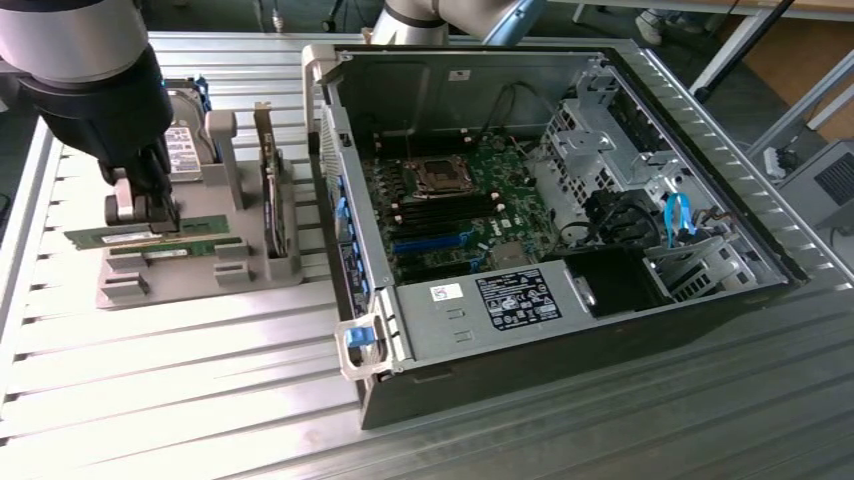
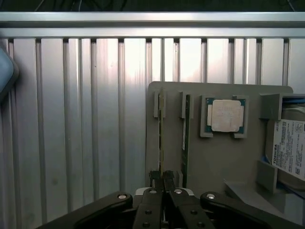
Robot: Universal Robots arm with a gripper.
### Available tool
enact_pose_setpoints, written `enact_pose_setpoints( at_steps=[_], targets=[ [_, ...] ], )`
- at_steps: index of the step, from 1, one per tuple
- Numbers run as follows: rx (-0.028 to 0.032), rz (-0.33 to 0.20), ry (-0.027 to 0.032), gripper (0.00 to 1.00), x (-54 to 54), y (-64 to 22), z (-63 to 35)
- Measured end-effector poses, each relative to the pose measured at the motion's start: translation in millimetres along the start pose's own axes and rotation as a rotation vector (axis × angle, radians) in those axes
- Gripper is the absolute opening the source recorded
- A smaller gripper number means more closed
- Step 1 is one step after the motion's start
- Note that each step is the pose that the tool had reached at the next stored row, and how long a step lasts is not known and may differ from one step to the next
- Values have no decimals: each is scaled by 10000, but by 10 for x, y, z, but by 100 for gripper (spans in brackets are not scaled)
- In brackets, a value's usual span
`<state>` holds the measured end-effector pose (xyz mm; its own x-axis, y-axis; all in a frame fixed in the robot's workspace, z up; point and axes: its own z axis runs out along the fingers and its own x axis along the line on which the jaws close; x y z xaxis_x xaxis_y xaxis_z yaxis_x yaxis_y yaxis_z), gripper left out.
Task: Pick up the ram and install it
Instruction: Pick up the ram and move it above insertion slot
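Gripper [image 1: 160,212] at the exterior view's left, mid-frame, its fingers pinched together on the top edge of the ram [image 1: 114,236], which is held on edge in the air above the grey holder [image 1: 200,285]. A second green stick [image 1: 187,251] sits just beside it. The open computer case [image 1: 534,330] occupies the centre, its motherboard [image 1: 454,215] exposed; a processor chip [image 2: 227,115] rests in the holder

The arm [image 1: 80,45] stands at the exterior view's upper left, wrist pointing straight down. The tool [image 1: 154,222] hangs vertical, its two black fingers [image 2: 155,179] drawn close together and pinching the edge of the ram [image 2: 161,133].
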<state>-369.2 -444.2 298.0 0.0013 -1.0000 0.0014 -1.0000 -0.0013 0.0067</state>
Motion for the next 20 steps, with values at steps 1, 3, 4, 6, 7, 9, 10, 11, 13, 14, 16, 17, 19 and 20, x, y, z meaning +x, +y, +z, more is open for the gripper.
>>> enact_pose_setpoints(
  at_steps=[1, 3, 4, 6, 7, 9, 10, 11, 13, 14, 16, 17, 19, 20],
  targets=[
    [0, 0, 0, 11, 0, 0, -29],
    [0, 0, 0, 11, 0, 1, -64],
    [1, 0, -1, 11, 0, 1, -78],
    [0, 0, 0, 11, 0, 1, -119],
    [0, 0, 0, 11, 0, 1, -133],
    [1, 0, 0, 11, 0, 1, -144],
    [0, 0, 0, 11, 0, 1, -166],
    [0, 0, 0, 11, 0, 1, -181],
    [0, 0, -2, 11, 0, 1, -223],
    [0, 0, 0, 11, 0, 2, -249],
    [1, 0, 0, 11, 0, 2, -288],
    [0, 0, 0, 11, 1, 2, -304],
    [0, 0, 0, 11, 1, 2, -351],
    [0, 0, 0, 11, 1, 3, -365]
  ],
)
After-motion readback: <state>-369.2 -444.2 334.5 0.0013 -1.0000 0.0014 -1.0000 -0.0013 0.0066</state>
